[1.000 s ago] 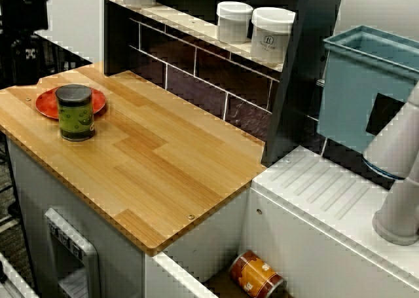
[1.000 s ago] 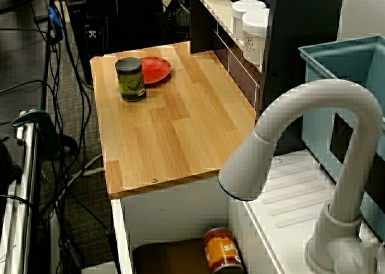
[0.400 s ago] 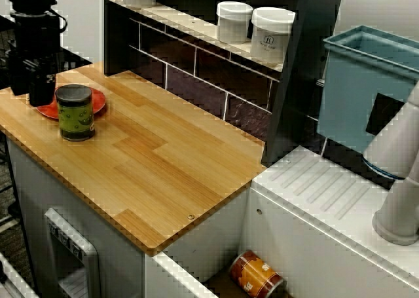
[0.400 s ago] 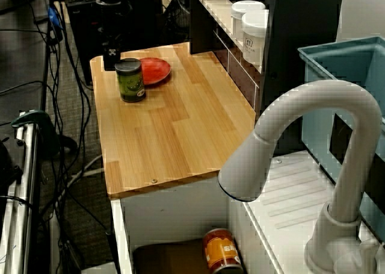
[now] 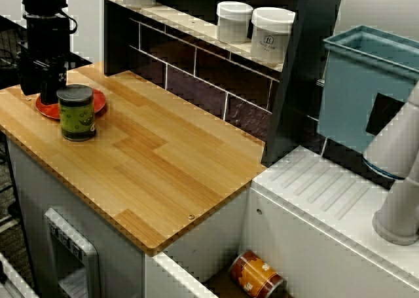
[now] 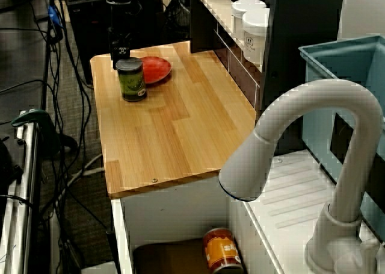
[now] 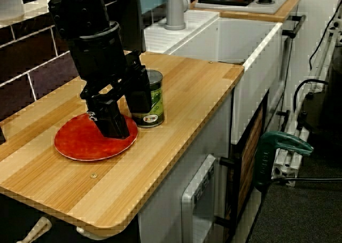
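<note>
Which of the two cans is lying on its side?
The orange can, down in the sink. The green can stands upright on the counter beside the gripper.

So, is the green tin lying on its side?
No, the green tin stands upright on the wooden counter, right by the red plate.

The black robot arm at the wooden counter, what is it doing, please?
The black arm's pincer hangs open, low over the round red plate on the wooden counter. The green tin can with the dark lid stands upright just beside it, at the plate's edge. The pincer holds nothing.
</note>
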You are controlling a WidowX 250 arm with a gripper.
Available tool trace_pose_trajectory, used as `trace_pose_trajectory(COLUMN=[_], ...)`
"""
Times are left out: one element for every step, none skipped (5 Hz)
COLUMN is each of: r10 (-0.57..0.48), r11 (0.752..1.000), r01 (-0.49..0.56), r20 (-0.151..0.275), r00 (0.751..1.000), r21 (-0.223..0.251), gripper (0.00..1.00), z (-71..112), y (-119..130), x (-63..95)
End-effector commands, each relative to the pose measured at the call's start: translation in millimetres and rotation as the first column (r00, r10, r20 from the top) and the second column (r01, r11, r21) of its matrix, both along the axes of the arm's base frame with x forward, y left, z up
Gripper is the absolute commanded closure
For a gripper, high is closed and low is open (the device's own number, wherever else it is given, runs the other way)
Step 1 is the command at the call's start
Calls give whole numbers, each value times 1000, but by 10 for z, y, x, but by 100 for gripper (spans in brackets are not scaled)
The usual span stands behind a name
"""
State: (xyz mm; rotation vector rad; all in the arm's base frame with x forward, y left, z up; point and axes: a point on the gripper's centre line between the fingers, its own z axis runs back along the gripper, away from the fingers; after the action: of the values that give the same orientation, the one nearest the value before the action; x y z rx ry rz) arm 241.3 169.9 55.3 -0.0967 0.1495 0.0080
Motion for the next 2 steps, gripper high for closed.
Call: trace_pose_trajectory(r10=[-21,60], r11=[999,998], r01=[22,-57], r20=[47,70], r00=[999,996], r21=[-24,-40], gripper=[0,0], z=[225,187], y=[-195,-312], x=[-80,-44])
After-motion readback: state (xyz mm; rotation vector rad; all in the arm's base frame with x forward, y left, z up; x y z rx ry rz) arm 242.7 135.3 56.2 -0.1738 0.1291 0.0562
